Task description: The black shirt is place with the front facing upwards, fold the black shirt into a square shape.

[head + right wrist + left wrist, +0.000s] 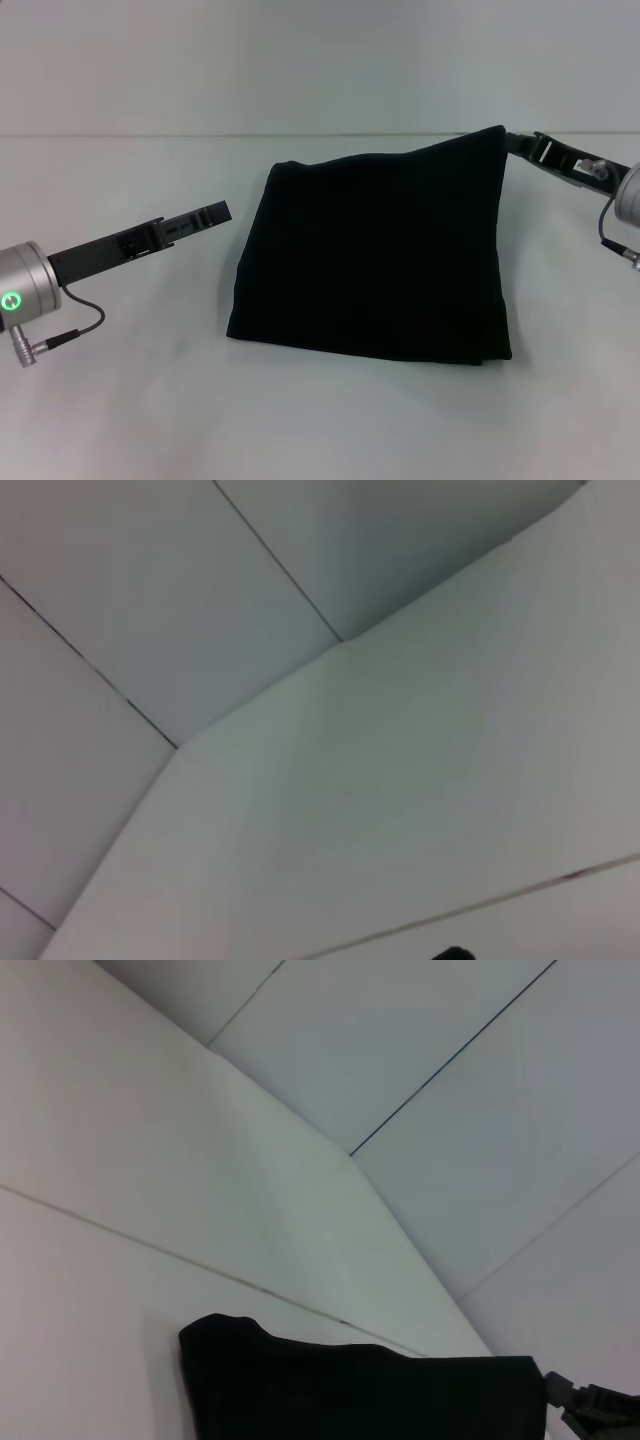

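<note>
The black shirt [380, 260] lies folded into a rough square in the middle of the white table [300, 420], with no lettering showing. Its far right corner is drawn up into a point, and my right gripper [512, 141] is shut on that corner. My left gripper [218, 212] hovers to the left of the shirt, a short gap away from its left edge and not touching it. The left wrist view shows the shirt's far edge [360, 1390], with the right gripper [590, 1410] at its corner.
A thin seam [150, 135] crosses the table just behind the shirt. Bare white tabletop surrounds the cloth on all sides. Pale wall panels [450, 1110] rise behind the table.
</note>
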